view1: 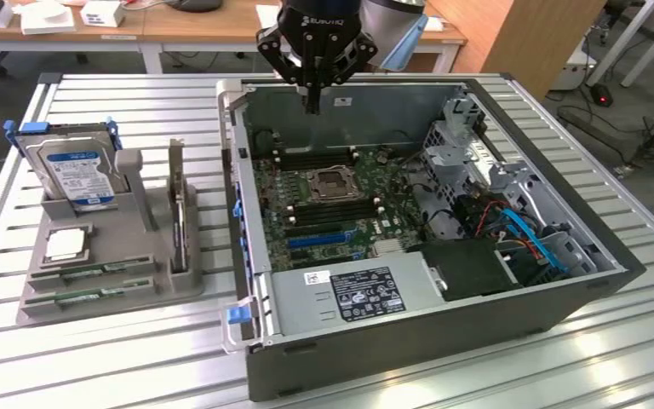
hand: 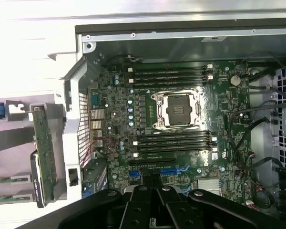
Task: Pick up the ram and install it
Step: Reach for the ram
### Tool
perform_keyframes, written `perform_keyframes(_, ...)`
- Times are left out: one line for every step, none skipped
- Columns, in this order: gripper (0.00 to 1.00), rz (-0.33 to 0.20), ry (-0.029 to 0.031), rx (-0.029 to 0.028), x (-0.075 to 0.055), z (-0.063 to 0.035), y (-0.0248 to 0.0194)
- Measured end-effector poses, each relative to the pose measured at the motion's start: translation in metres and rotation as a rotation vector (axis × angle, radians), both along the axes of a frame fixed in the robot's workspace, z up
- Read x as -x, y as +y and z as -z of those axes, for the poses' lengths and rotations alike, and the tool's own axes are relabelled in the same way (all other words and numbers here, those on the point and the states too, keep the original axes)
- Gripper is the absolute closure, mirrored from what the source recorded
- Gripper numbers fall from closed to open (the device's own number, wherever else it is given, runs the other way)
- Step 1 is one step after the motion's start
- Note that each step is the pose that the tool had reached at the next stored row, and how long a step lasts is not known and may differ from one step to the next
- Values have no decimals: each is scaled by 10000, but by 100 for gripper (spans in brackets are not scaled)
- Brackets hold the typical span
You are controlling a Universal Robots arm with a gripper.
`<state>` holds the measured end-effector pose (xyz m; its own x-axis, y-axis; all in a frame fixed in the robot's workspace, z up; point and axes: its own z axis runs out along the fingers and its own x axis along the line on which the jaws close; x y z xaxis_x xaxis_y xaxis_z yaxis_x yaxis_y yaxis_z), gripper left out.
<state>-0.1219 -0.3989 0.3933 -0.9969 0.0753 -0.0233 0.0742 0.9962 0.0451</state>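
Note:
Two ram sticks [view1: 91, 273] lie flat, one in front of the other, in slots at the front of a grey holder [view1: 185, 277] on the exterior view's left; their ends also appear in the wrist view [hand: 8, 179]. My gripper [view1: 312, 106] hangs shut and holds nothing, above the back of the open computer case [view1: 418, 341], far from the ram. In the wrist view the shut fingers [hand: 155, 191] point down at the motherboard [hand: 119, 138], whose black memory slots [hand: 174, 141] flank the bare processor socket [hand: 178, 109].
The holder also carries an upright silver-and-blue hard drive [view1: 77, 175], a tall card with a metal bracket [view1: 177, 200] and a small square chip [view1: 65, 245]. Inside the case sit a power supply [view1: 356, 294], cables [view1: 531, 243] and a drive cage [view1: 469, 153]. Desks stand behind the slatted table [view1: 134, 358].

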Motion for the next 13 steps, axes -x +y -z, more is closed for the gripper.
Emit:
perform_keyframes(91, 0, 0, 0, 0, 0, 0)
perform_keyframes(91, 0, 0, 0, 0, 0, 0)
perform_keyframes(91, 0, 0, 0, 3, 0, 0)
perform_keyframes(91, 1, 0, 0, 10, 0, 0)
perform_keyframes(91, 0, 1, 1, 21, -1, 0)
perform_keyframes(91, 0, 1, 1, 34, -1, 0)
perform_keyframes(91, 1, 0, 0, 53, 0, 0)
perform_keyframes(91, 1, -1, 0, 77, 0, 0)
perform_keyframes(91, 1, -3, 0, 99, 0, 0)
perform_keyframes(91, 0, -4, 0, 122, 0, 0)
perform_keyframes(91, 0, -5, 0, 145, 0, 0)
perform_keyframes(91, 0, -7, 0, 170, 1, 0)
perform_keyframes(91, -1, -8, 0, 196, 0, 0)
